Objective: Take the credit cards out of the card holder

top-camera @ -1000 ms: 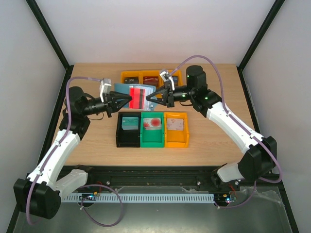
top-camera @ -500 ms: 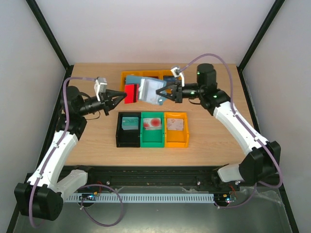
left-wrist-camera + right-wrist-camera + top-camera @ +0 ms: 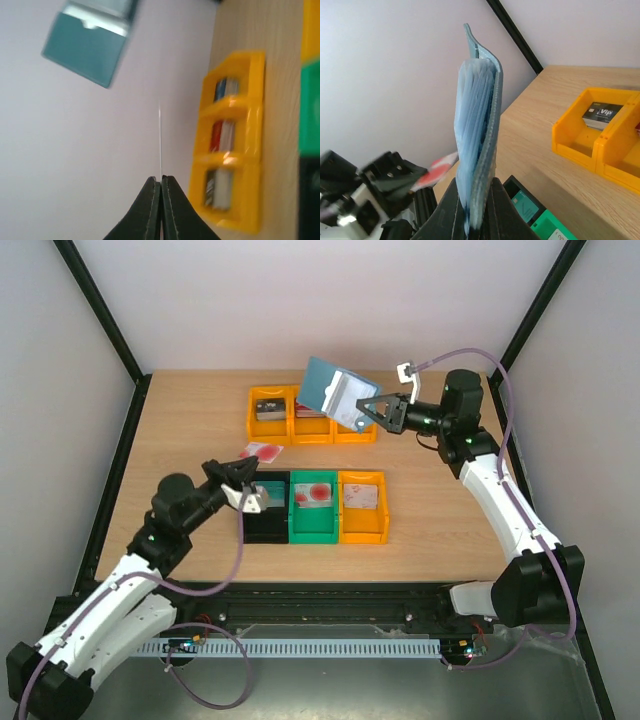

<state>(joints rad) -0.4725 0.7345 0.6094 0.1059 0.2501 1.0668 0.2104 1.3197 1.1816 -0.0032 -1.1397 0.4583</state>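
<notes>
Holding the wallet point(image 3: 333, 395) aloft near the far edge, right gripper point(image 3: 366, 411) clamped on its lower rim, probably keeping the slots reachable, with left gripper point(image 3: 160, 181) pinched together on a red card point(image 3: 262, 451), well above mid-table, likely for setting down.

A light wooden table point(image 3: 450, 500) with a pale, even grain. Near its middle stands a green bin point(image 3: 314, 532), open at the top. A black bin point(image 3: 263, 532) touches the green bin's left side and an orange bin point(image 3: 362, 532) touches its right side, so the three form one straight row. Beyond the green bin, towards the far edge and apart from it, sits a row of three joined orange compartments point(image 3: 290, 430).
</notes>
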